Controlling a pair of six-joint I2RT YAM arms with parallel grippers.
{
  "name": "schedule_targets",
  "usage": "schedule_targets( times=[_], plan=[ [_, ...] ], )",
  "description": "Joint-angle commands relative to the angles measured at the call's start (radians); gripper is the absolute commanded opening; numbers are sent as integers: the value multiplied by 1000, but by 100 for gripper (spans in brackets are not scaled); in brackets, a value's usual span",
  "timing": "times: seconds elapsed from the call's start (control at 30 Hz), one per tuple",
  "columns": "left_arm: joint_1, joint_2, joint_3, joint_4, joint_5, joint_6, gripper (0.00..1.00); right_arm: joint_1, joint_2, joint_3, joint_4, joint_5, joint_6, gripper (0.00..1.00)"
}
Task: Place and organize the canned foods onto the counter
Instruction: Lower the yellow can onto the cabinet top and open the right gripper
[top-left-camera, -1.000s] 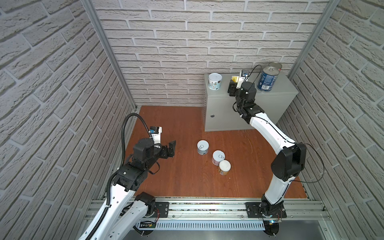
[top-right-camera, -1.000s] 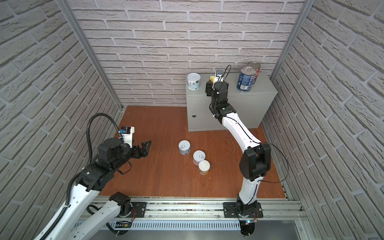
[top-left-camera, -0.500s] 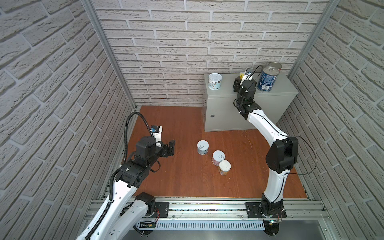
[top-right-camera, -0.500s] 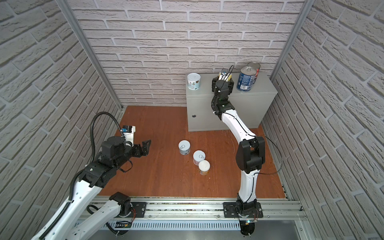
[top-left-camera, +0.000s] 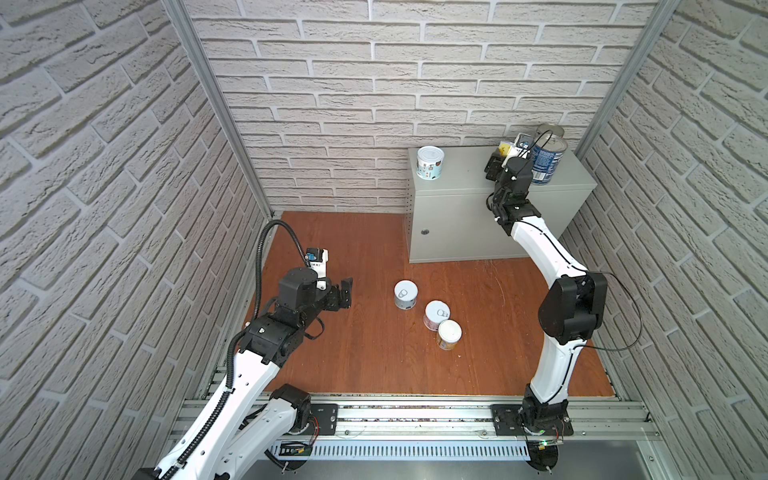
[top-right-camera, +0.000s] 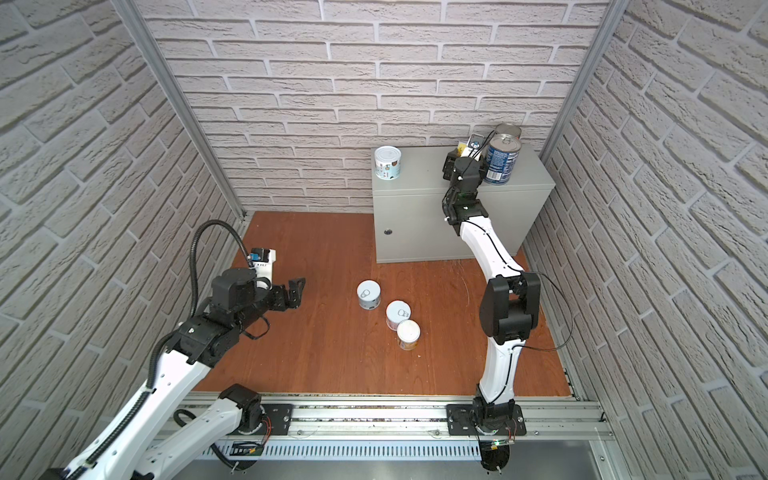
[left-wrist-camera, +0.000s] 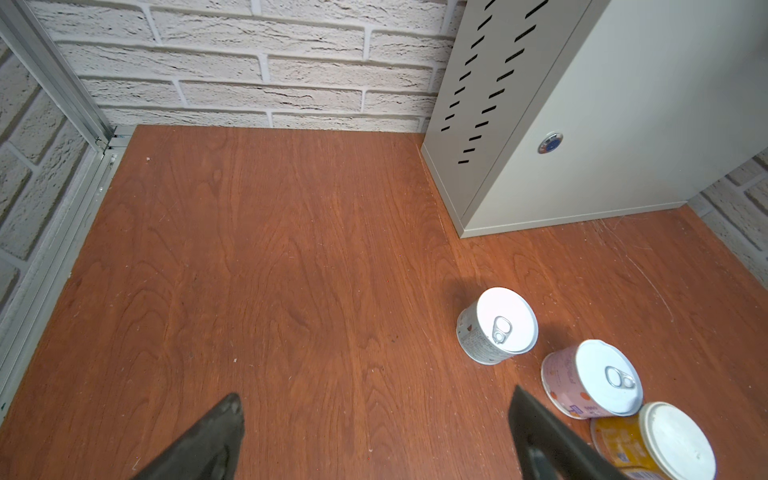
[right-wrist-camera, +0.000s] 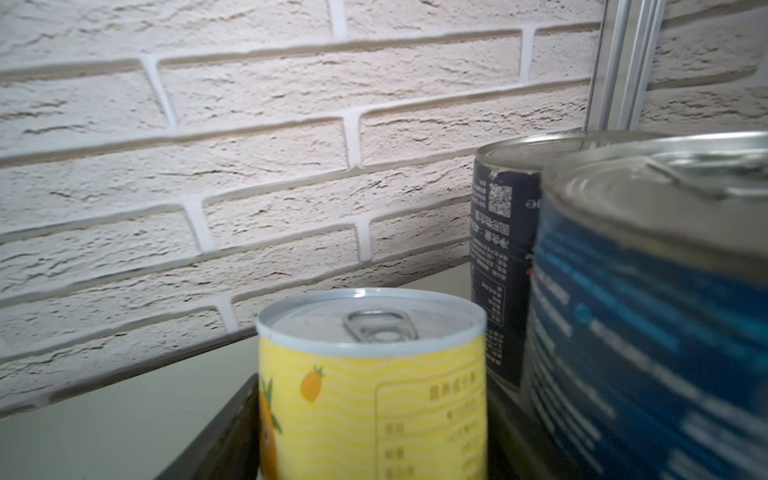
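Right pincer (right-wrist-camera: 368, 440) holds yellow can (right-wrist-camera: 374, 374) near counter's (top-left-camera: 457, 176) back edge

QR code on the farther dark-blue can (right-wrist-camera: 503, 249); print on the nearer blue can too blurred to read

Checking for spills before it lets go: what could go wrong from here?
The yellow can in the right gripper sits close beside the blue cans; pulling back might knock them. On the floor the pink can and orange can stand together, so the open left gripper may topple one.
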Motion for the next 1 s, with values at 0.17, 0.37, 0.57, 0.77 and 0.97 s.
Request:
schedule_targets(
  times=[0.17, 0.37, 0.57, 0.77, 0.97],
  plan=[
    [7, -1, 26, 52, 1, -7, 98, -53, 61, 67, -137, -103, 48, 65],
    [8, 12, 21, 64, 10, -10, 98, -53, 82, 136, -208, -176, 23, 79],
    [7, 27, 21, 76, 26, -11, 98, -34, 59, 135, -215, -222, -44, 95],
    [6, 24, 15, 99, 40, -16, 98, -16, 24, 136, -212, -215, -95, 99],
    [7, 22, 3, 130, 68, -22, 98, 4, -107, 24, -125, -165, -119, 98]
  ],
)
